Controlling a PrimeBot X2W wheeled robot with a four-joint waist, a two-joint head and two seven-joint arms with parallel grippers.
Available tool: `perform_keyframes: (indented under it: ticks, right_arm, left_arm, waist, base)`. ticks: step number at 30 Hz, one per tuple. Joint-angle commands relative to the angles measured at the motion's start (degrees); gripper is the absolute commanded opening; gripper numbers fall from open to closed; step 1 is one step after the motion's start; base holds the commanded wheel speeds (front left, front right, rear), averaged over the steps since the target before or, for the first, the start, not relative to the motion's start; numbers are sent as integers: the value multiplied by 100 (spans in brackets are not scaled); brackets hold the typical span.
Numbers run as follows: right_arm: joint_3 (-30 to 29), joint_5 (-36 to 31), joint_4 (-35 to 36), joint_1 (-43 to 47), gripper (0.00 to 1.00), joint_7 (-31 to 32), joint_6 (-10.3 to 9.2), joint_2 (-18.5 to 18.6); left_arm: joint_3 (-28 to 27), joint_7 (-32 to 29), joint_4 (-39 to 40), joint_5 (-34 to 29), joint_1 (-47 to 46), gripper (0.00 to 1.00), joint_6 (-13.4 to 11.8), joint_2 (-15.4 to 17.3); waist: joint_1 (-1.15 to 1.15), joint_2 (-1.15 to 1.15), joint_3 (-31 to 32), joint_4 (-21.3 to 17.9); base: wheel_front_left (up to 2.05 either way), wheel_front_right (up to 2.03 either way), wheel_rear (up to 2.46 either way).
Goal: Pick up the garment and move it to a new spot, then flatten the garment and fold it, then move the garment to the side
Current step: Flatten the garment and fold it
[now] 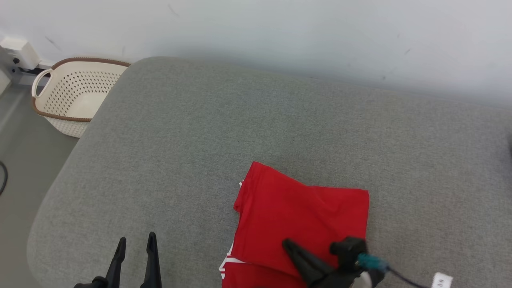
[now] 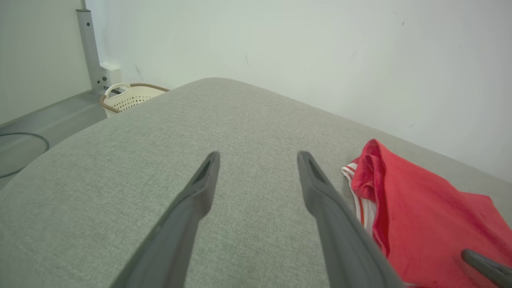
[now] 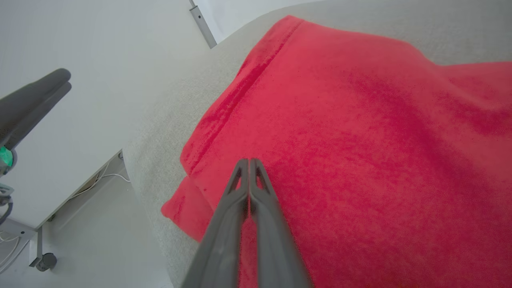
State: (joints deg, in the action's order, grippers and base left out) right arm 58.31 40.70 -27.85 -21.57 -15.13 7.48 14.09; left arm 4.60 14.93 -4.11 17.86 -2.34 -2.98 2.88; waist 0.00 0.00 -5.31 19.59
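The garment [image 1: 304, 216] is red with white stripes at its edge and lies folded on the grey cushioned surface [image 1: 224, 120], near its front edge. My right gripper [image 1: 286, 243] is shut and empty, its fingertips low over the garment's near part; in the right wrist view the right gripper [image 3: 249, 162] points across the red cloth [image 3: 360, 140]. To the left of the garment, my left gripper [image 1: 136, 242] stands open over bare grey fabric. The left wrist view has the left gripper [image 2: 259, 157] spread wide, the garment [image 2: 420, 200] off to its right.
A cream perforated basket [image 1: 76, 94] with a brown rim stands on the floor beyond the surface's far left corner, also seen as the basket [image 2: 128, 98]. A white wall runs behind. A dark cable [image 2: 24, 136] lies on the floor at the left.
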Motion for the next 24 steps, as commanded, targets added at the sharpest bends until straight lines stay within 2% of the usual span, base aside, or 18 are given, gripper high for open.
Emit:
perform_keyframes:
  ticks: [1,2,10,13,17,24]
  right_arm:
    - [-158,-12,65,-36,48,-8,2,69]
    - [-277,-43,104,-20,100,-7,2,100]
    - [-1656,-378,336,191,100,-7,2,364]
    - [-2005,-454,297,342,100,-7,2,405]
    - [-2191,-345,36,434,100,42,2,435]
    - [-2117,-203,-131,479,100,200,2,365]
  left_arm:
    - [-31,21,21,-12,90,100,-14,4]
    - [-41,21,34,-14,105,100,-26,4]
    - [-156,21,132,-157,175,100,-68,5]
    - [-200,21,142,-189,186,100,-76,3]
    - [-225,21,148,-223,210,100,-66,4]
    - [-186,21,166,-237,220,100,-81,4]
  waist:
    - [0,0,10,-33]
    - [0,0,16,-51]
    - [0,0,106,-279]
    - [0,0,139,-359]
    - [0,0,186,-444]
    - [0,0,189,-503]
  base:
    - [0,0,0]
    - [0,0,0]
    - [0,0,0]
    - [0,0,0]
    - [0,0,0]
    - [0,0,0]
